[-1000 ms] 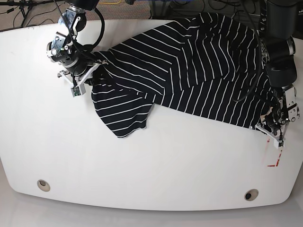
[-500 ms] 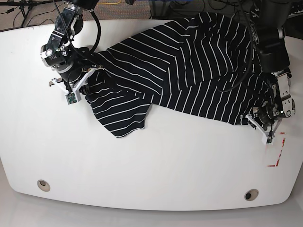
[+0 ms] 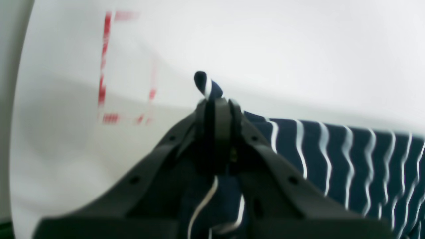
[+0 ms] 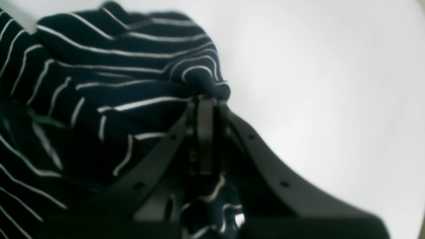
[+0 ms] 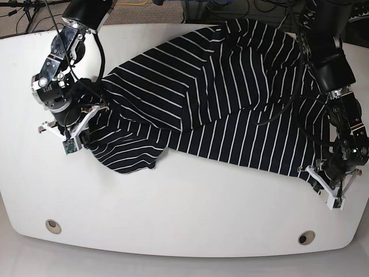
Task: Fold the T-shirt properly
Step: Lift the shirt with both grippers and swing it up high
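Both tools, left tool (image 5: 330, 190) and right tool (image 5: 70, 134), clamped on opposite edges of the T-shirt (image 5: 230, 98), now drawn apart and nearer the front of the bench (image 5: 173, 219), stretching the cloth flatter — spreading stage, no fold made yet.

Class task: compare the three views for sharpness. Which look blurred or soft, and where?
Base view: sharp, evenly lit, T-shirt stripes crisp. Left wrist view: soft, red marks smeared, left gripper blurred. Right wrist view: soft throughout, right gripper and stripes hazy.
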Robot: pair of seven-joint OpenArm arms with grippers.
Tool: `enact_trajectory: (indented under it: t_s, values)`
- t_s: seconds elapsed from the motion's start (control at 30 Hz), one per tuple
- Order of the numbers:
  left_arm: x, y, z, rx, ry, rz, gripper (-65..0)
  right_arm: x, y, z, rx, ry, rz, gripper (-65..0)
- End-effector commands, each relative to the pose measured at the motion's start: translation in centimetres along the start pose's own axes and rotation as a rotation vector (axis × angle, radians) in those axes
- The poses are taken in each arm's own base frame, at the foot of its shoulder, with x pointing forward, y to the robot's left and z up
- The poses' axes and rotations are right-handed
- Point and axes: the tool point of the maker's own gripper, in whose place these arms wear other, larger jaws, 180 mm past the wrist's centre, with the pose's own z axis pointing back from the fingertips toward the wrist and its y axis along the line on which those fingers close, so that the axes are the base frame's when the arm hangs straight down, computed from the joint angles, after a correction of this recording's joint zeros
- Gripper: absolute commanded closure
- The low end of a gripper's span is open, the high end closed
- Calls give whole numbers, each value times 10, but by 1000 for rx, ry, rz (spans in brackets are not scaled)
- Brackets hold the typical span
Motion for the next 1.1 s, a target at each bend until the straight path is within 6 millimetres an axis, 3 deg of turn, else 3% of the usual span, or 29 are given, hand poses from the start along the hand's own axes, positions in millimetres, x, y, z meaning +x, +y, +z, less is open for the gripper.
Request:
enact_trajectory:
  t_s: [0.0,0.27,0.43,0.47,0.77,1.07]
  values:
    - [51,14,19,40,-119,-8,0,35,-19,4,-40,-90,30,-6]
    - [128,26,58,107,-274,65,0,91,-59,6,-116,-112,129,-6]
    - [180,30,93,128,-403,58,0,145,-74,15,-159,-188,218,-6]
    - [194,31,104,133,-426,59,0,163,-80,20,-177,-213,242,-6]
    - [275,41,175,154,-617,73,0,249,-121,46,-273,-315,327,-6]
    - [339,49,256,170,-831,89,0,330,-156,89,-363,-415,383,-8]
